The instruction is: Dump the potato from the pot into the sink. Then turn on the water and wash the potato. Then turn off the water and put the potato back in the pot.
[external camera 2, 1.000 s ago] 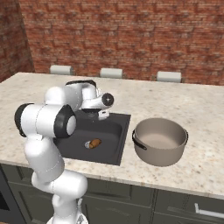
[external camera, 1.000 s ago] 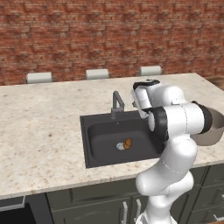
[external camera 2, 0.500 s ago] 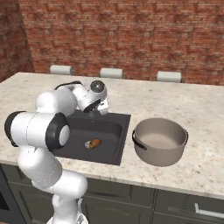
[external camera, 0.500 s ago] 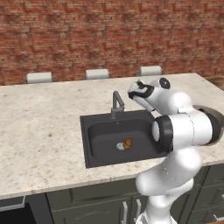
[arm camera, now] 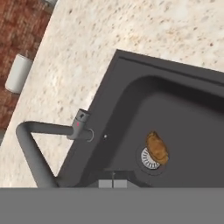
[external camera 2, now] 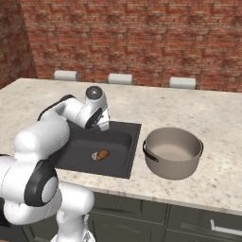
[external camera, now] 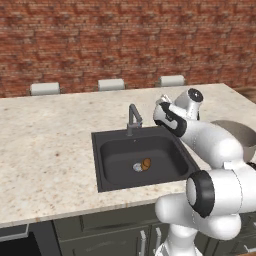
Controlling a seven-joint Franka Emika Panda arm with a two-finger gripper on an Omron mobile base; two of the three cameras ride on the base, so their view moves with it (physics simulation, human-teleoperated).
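The white arm rose from its base, bent sharply at a dark elbow joint, and reached forward and down, wrist angled downward. The gripper's fingers were hidden, their spread impossible to tell.

no readable text, label, brand, number or sign stands on anything in view

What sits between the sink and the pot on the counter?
Nothing: in the right base view a bare strip of counter separates the sink from the pot.
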